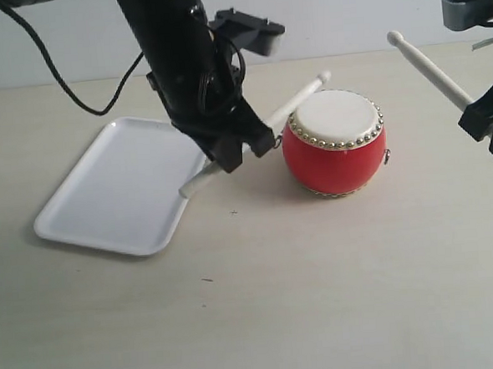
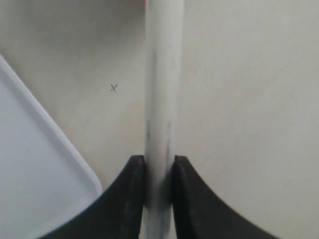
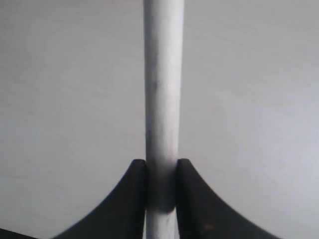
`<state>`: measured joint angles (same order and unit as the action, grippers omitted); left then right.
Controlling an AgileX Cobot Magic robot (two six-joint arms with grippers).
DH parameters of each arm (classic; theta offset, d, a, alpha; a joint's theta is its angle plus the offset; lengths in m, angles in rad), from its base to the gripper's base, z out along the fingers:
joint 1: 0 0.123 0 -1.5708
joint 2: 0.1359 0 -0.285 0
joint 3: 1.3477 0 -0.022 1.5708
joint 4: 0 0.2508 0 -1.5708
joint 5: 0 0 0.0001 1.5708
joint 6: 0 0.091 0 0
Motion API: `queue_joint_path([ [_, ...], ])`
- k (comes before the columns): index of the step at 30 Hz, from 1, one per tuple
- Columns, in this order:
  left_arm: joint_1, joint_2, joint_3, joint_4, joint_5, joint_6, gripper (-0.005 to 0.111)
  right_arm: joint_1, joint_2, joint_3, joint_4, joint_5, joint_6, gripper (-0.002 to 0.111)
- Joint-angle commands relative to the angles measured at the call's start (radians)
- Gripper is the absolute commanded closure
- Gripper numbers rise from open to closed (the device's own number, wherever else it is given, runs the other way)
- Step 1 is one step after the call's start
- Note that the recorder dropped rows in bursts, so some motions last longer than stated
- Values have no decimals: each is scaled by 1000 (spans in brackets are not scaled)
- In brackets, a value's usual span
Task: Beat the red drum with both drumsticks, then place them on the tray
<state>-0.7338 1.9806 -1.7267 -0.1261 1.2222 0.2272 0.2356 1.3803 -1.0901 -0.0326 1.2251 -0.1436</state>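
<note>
Though left drumstick (image 1: pixel 296 102) crowds red drum (image 1: pixel 333 158), right drumstick (image 1: pixel 428 69) hangs clear.

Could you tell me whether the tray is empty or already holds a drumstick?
Empty. The tray lies bare; the left claw grips one drumstick, the right claw the other drumstick.

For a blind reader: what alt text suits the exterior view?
The left gripper holds one drumstick, tip near the red drum; the right gripper holds the other drumstick raised to the drum's right. A white tray lies at left.
</note>
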Motion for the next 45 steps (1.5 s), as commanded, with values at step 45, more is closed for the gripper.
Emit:
queue_joint_path([
  [45,-43,77,-28,46,-1,16,107,-2,-41,-53,78,-4,-29,108],
])
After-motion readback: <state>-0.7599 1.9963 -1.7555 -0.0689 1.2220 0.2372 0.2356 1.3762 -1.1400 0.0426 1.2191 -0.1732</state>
